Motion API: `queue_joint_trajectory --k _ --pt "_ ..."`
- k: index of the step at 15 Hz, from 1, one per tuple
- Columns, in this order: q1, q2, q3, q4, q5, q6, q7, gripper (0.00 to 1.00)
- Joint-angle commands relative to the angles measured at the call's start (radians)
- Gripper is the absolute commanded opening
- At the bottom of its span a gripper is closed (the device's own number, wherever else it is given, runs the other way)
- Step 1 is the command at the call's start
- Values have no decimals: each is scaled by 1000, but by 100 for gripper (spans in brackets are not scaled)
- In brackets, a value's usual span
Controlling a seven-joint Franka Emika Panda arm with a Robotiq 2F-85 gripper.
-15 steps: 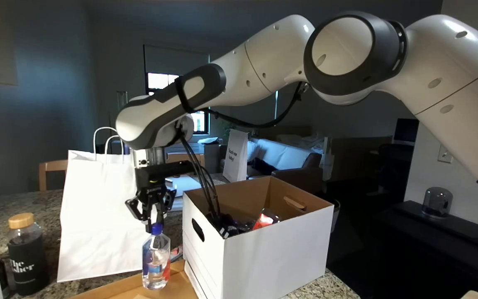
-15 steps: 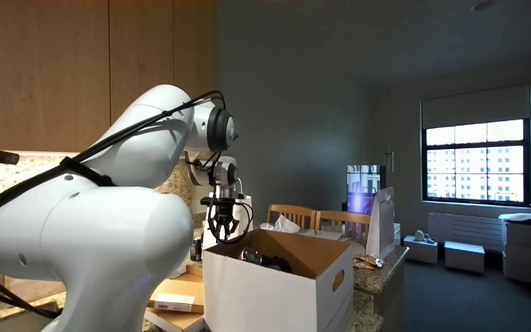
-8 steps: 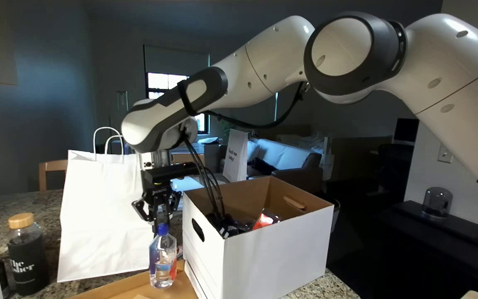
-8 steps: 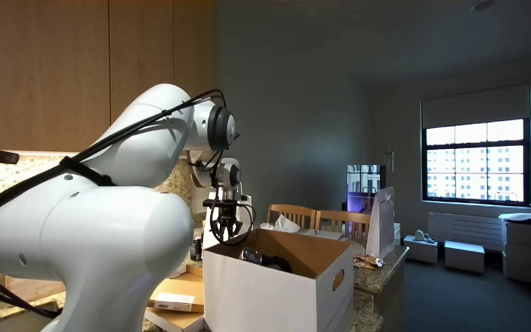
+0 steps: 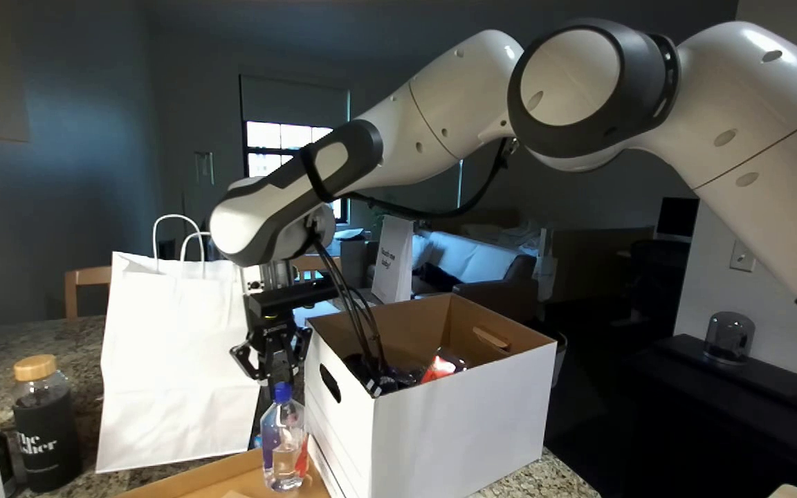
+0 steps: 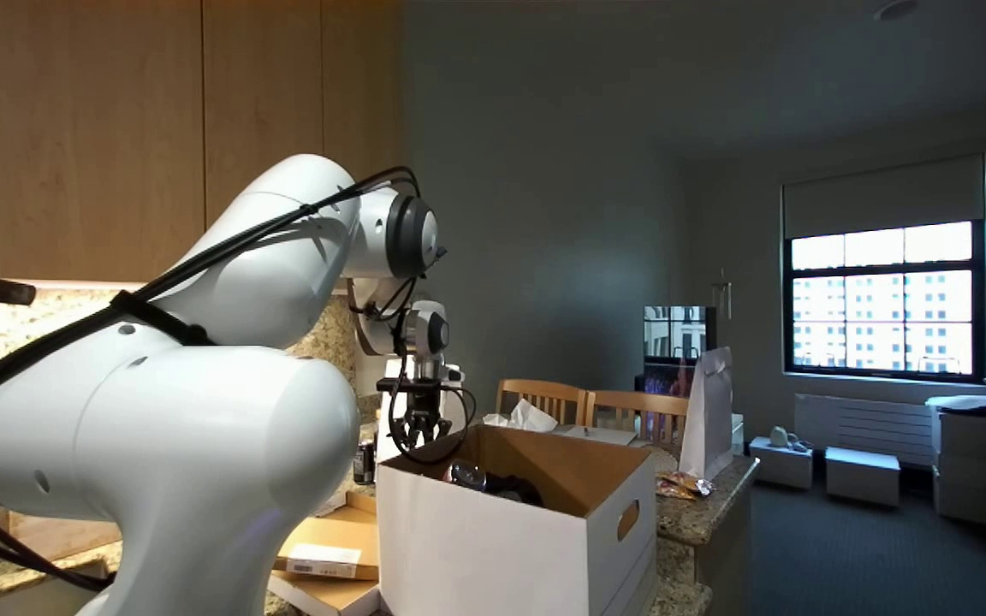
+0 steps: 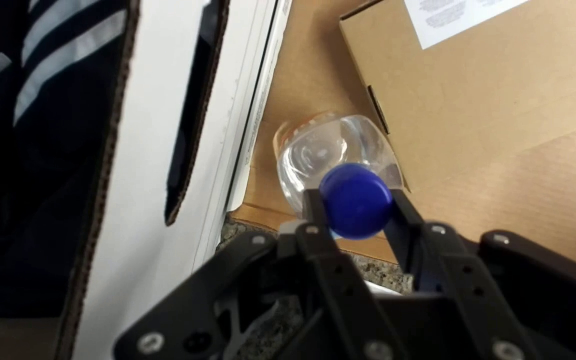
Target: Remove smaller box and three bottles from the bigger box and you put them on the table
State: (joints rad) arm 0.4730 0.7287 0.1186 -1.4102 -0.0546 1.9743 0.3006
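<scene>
Black tool [image 7: 357, 209] pinches clear plastic bottle [image 5: 284, 446] by blue cap [image 7: 356, 200]; bottle straight below, long axis near-vertical, just outside large white cardboard box [image 5: 464, 422]. Next, likely: release.

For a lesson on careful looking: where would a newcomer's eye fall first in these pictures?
Probably on the white robot arm, arching in from the right edge of an exterior view. Then perhaps the blue cap near the middle of the wrist view, pinched in the tool, on a clear bottle beside the large white box.
</scene>
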Motion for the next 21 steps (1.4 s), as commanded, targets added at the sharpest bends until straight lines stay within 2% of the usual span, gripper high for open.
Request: queue_joint_trajectory --k 1,3,4,5,7,12,16,21 --pt "-11 -29 12 -48 1 9 19 13" --pt "-12 -31 13 -55 2 10 18 14" --pt "-12 -33 13 -59 2 11 19 17" --pt "-14 -36 14 -65 5 13 19 59" --pt "-15 -41 16 -71 7 16 16 66" --pt "-16 -81 25 -95 6 0 2 98" --pt "-33 -186 58 -183 21 12 -43 100" --pt "-72 -390 68 -364 47 43 -17 100"
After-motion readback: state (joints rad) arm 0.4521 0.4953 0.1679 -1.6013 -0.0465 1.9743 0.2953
